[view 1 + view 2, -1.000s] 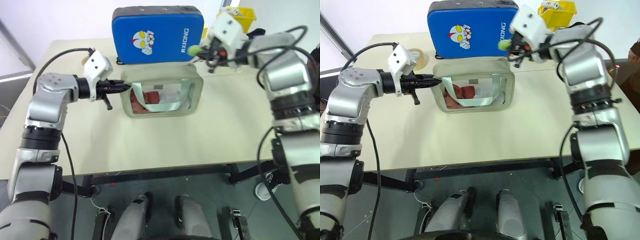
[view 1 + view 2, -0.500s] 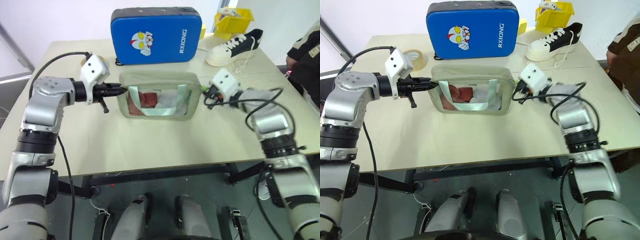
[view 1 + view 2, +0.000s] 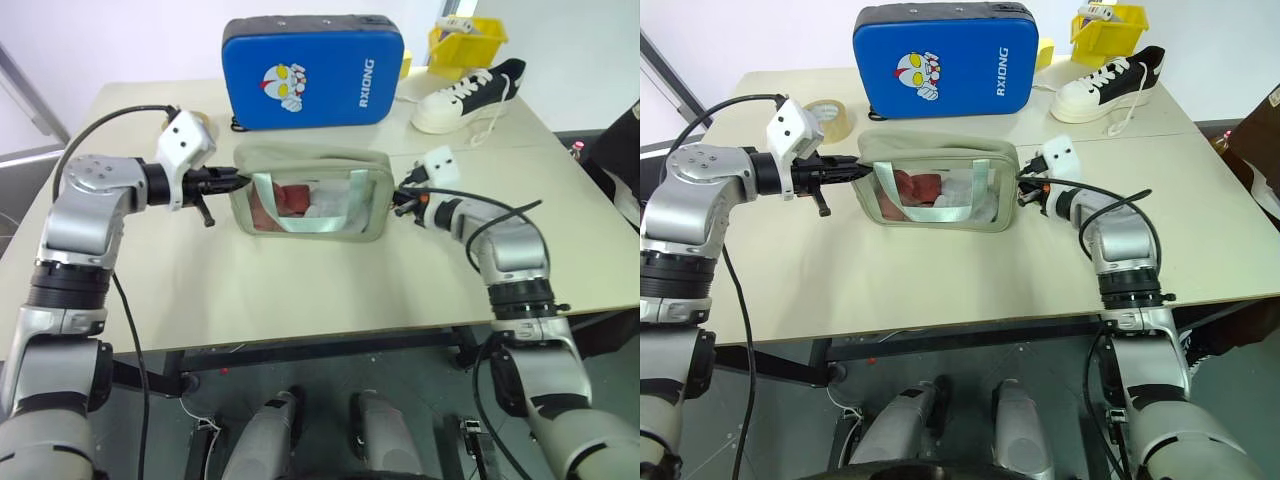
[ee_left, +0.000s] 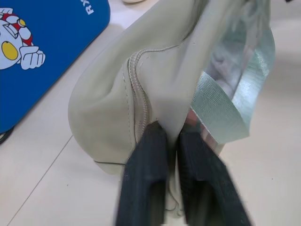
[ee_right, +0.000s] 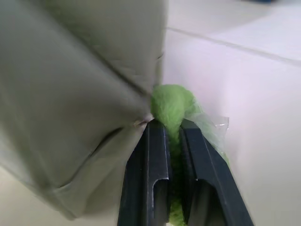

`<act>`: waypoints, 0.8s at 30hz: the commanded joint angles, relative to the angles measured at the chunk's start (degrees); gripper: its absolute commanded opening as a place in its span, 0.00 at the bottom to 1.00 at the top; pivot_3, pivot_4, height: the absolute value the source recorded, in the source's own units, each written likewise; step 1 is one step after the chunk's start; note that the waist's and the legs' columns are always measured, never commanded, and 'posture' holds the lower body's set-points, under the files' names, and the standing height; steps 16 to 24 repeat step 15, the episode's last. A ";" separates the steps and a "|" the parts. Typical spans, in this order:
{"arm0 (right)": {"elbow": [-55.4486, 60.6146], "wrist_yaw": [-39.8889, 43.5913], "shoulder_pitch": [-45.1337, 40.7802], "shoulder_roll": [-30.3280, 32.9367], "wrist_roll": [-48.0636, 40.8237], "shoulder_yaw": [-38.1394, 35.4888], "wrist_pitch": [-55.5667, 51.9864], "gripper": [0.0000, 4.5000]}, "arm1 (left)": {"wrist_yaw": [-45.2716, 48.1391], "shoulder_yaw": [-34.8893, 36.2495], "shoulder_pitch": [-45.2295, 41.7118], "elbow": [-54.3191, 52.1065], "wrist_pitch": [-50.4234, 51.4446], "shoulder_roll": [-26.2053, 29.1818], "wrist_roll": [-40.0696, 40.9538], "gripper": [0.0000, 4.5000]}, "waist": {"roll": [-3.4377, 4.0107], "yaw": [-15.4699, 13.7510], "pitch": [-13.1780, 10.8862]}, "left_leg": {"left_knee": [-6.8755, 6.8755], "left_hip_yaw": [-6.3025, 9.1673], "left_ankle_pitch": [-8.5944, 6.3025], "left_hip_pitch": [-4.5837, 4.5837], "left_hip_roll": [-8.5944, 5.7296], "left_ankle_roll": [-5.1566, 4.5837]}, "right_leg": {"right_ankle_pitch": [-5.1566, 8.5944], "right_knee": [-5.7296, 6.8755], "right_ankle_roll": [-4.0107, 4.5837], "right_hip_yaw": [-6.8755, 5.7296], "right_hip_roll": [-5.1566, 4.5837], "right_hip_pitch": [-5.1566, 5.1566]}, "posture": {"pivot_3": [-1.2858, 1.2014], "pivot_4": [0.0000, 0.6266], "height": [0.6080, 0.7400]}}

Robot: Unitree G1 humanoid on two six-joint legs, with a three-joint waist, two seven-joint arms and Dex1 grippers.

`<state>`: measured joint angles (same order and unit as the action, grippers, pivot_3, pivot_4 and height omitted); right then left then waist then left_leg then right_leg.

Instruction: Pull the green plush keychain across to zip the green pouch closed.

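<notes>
The green pouch lies on the table in front of the blue case, its clear window and green strap facing me. My left gripper is at the pouch's left end, shut on a fold of its fabric beside the zipper seam. My right gripper is at the pouch's right end. In the right wrist view its fingers are shut on the green plush keychain, which sits right against the pouch's corner.
A blue hard case with a cartoon face stands just behind the pouch. A black-and-white sneaker and a yellow bin are at the back right, a tape roll at the back left. A person is at the right edge.
My right arm came down from beside the blue case to the pouch's right end, carrying the keychain along. My left gripper stayed on the left end. The person drew back to the right.
</notes>
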<state>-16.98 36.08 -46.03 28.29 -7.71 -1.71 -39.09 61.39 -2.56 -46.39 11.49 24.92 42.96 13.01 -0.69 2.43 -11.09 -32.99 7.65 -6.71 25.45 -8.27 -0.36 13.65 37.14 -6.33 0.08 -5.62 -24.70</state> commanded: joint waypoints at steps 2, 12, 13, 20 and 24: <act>5.52 9.60 -4.73 9.10 -2.69 -0.64 -0.19 0.57 | 1.60 3.42 -1.98 -1.76 2.19 2.35 2.85 0.55 | 0.00 -0.08 0.00 | 0.00 0.00 -0.01 0.01 0.00 -0.01 | 0.00 -0.04 0.00 -0.01 -0.01 0.01 | 0.52 0.24 1.00; 18.96 30.66 -9.63 25.12 -16.70 -1.57 -9.66 1.00 | 8.76 4.73 -7.88 8.69 0.73 11.07 2.96 0.99 | 0.02 0.15 -0.02 | 0.08 -0.02 -0.10 0.06 0.10 -0.06 | 0.19 -0.10 0.19 -0.02 -0.06 -0.06 | 0.52 0.24 1.00; 20.20 30.27 -8.96 25.19 -17.19 -1.74 -10.19 1.00 | 9.06 4.56 -8.48 9.59 0.39 11.22 2.70 0.99 | 0.02 0.10 -0.02 | 0.07 -0.02 -0.10 0.08 0.10 -0.06 | 0.20 -0.11 0.19 -0.01 -0.08 -0.03 | 0.52 0.24 1.00; 21.96 28.73 -7.11 24.50 -18.14 -2.78 -10.81 1.00 | 8.51 3.72 -8.27 10.55 -1.58 11.18 1.18 0.99 | 0.02 0.08 -0.02 | 0.05 -0.03 -0.10 0.12 0.08 -0.05 | 0.21 -0.15 0.21 0.00 -0.13 -0.03 | 0.52 0.24 1.00; 21.96 28.73 -7.11 24.50 -18.14 -2.78 -10.81 1.00 | 8.51 3.72 -8.27 10.55 -1.58 11.18 1.18 0.99 | 0.02 0.08 -0.02 | 0.05 -0.03 -0.10 0.12 0.08 -0.05 | 0.21 -0.15 0.21 0.00 -0.13 -0.03 | 0.52 0.24 1.00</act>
